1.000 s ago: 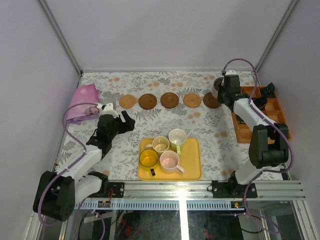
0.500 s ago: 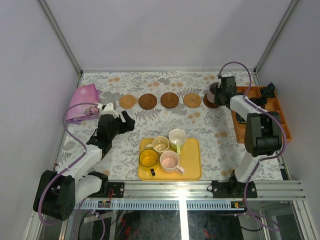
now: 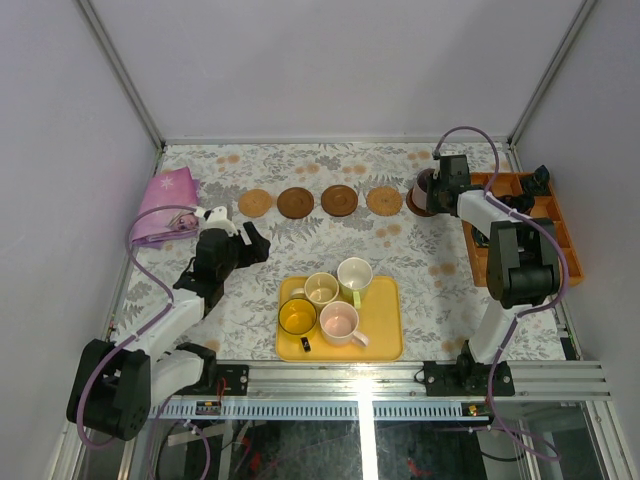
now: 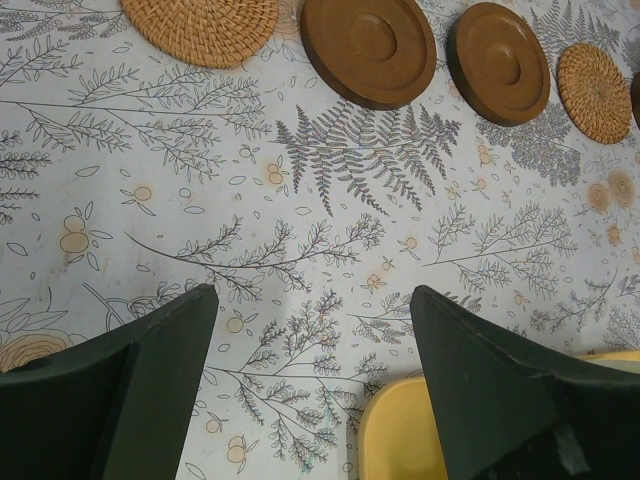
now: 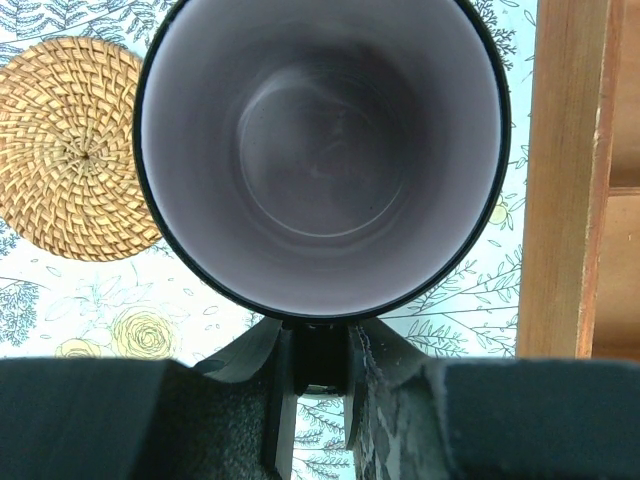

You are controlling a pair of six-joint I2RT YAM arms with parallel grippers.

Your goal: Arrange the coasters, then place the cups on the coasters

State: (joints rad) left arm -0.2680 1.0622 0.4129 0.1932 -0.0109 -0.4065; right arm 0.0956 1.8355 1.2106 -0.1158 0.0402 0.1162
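1. Nearest me, the left fingers (image 4: 150,370) stand wide apart with nothing between them, over bare worktop (image 4: 300,200). The tray (image 3: 385,335) lies just to their right.
2. Four cups (image 3: 338,322) sit on that tray: yellow, pink, cream and green. None is on a coaster yet, so I'd say most of the placing is left to do.
3. Beyond the left fingers, the coasters (image 3: 339,200) lie in an even row of five. The arranging looks done.
4. Farthest off, the right fingers (image 5: 385,395) are pinched on the handle of the grey cup (image 5: 320,170), which is upright just ahead of them, over the end coaster (image 3: 414,206). A tan coaster (image 5: 75,150) lies to their left and the box (image 5: 565,180) to their right. I cannot tell whether the cup's base is resting on the coaster yet.
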